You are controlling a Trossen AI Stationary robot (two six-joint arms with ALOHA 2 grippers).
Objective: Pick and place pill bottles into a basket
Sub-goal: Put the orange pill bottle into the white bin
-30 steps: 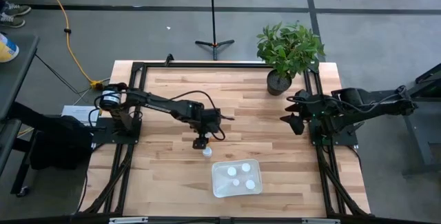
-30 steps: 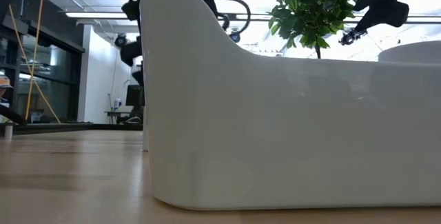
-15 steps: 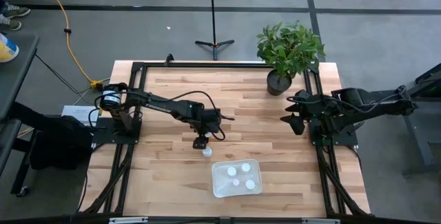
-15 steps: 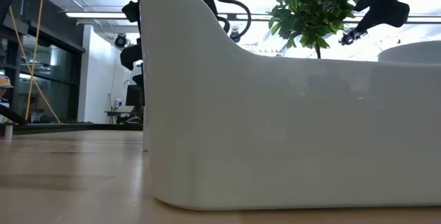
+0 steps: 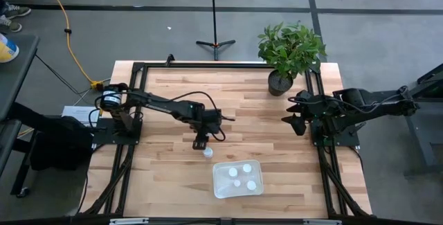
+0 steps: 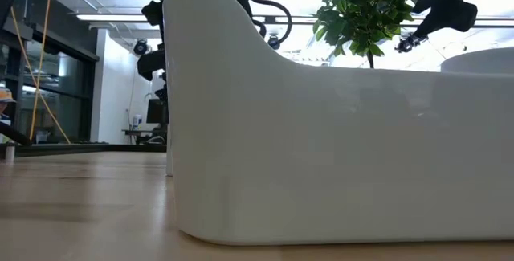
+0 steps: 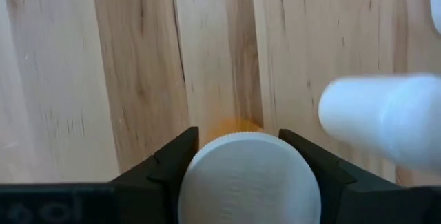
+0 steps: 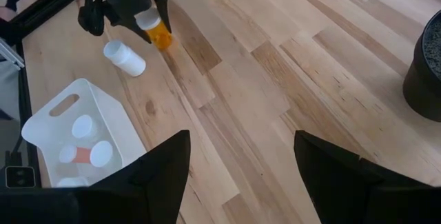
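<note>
An orange pill bottle (image 8: 162,38) with a white cap (image 7: 248,179) sits between the fingers of my left gripper (image 5: 201,142) at mid-table, and the gripper is shut on it. The gripper hides this bottle in the high view. A white pill bottle (image 8: 125,57) stands upright on the wood right beside it, toward the basket. The basket (image 5: 221,187), a shallow white tray near the table's front edge, holds several capped bottles (image 5: 246,169). My right gripper (image 8: 241,182) waits open at the table's right side. My left gripper pinches the orange bottle's white cap (image 7: 207,162) between its two fingers (image 7: 169,165), one on each side of the round rim. The fingers come from above, slanting down. The bottle is tilted, orange body lowest; whether its base touches the wood I cannot tell.
A potted plant in a black pot (image 5: 279,82) stands at the far right corner. Black frame rails run along the table's left and right sides. The basket's white wall (image 6: 321,148) fills most of the low view. Bare wood lies between the two arms.
</note>
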